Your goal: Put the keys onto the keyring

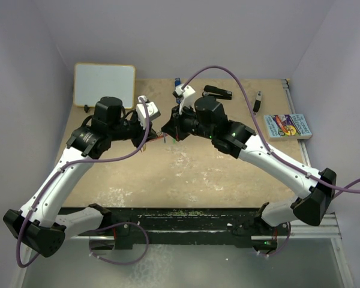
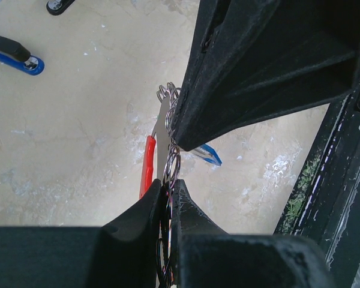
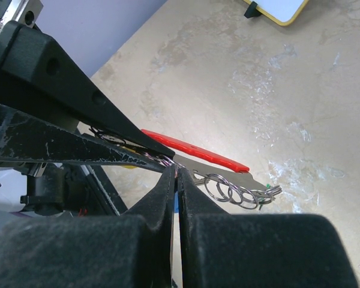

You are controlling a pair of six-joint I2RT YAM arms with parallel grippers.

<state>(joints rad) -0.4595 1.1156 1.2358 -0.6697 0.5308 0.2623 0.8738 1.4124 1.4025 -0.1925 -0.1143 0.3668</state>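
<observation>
While my left gripper (image 2: 168, 191) clamps the red crescent-shaped clip keyring (image 2: 147, 165) by its silvery rings, my right gripper (image 3: 176, 174) is pinched shut tip-to-tip on those same rings, so I see it held between both above the tan tabletop (image 1: 192, 174).

Soft, even light; the near dark fingers (image 3: 108, 252) blur slightly.

Worn tan table (image 1: 186, 174) with a few things along its far side.
Its scuffed top, patched with white, carries a yellow-framed whiteboard (image 1: 105, 84) at the far left corner, a small blue-and-black stick (image 1: 177, 82) and a black stapler (image 1: 218, 92) near the far edge, a short dark oblong (image 1: 258, 101) to their right, and a colourful booklet (image 1: 287, 126) across the right edge.
</observation>
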